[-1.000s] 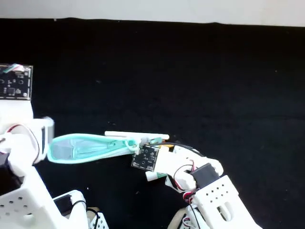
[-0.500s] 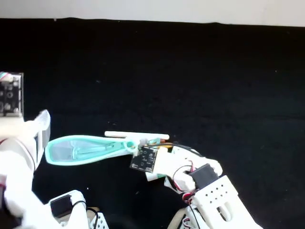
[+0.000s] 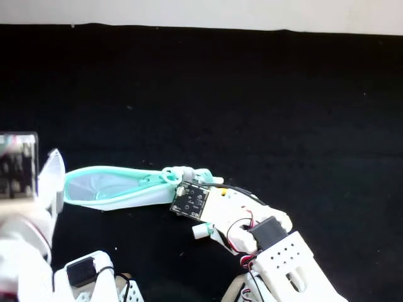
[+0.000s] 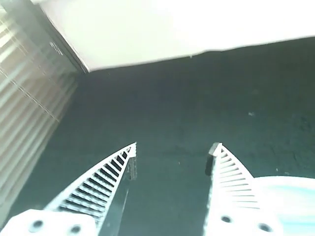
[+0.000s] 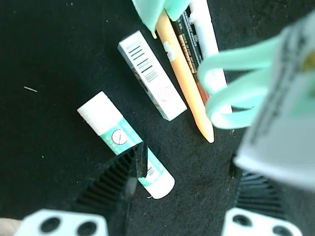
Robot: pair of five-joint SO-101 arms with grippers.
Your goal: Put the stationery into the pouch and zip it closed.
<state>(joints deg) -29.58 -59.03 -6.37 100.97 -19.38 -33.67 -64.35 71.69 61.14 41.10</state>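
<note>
Pouch [image 3: 107, 189]: mint, lying lengthways on the black table [image 3: 252, 94] between the two arms. Over the last second has slid and rolled toward the pens, so one end now drapes over them and the mouth no longer faces straight up.
Pouch loop [image 5: 241, 83]: hangs above the pens, just beside one finger of the right gripper.
Right gripper [image 5: 189, 162]: fingers apart above the loose stationery at the pouch's loop end. Has shifted a little along with the pouch. Cannot tell whether a finger hooks the fabric or merely pushes it.
Left gripper [image 4: 173, 147]: fingers apart, bare table between them. Has swung down to the pouch's far end within the last second. One finger sits just beside the pale fabric, not around it.
White pen [image 5: 206, 29]: a second ago showed at full length beside the pouch from above. Now mostly covered, only a tip poking out.
Orange pen [image 5: 183, 83], dark pen [image 5: 189, 44]: side by side next to the white pen, on the table, partly under the pouch end.
White block [image 5: 151, 81]: barcoded, probably an eraser, just beside the orange pen.
Glue stick [image 5: 125, 145]: apart from the rest, nearest the right gripper's other finger.
Meaning for the task: nothing inside yet and the zip not yet drawn. The shift looks like positioning, with both arms gathering at the pouch's ends to hold it steady or open. The covered pens may now be harder to pick.
</note>
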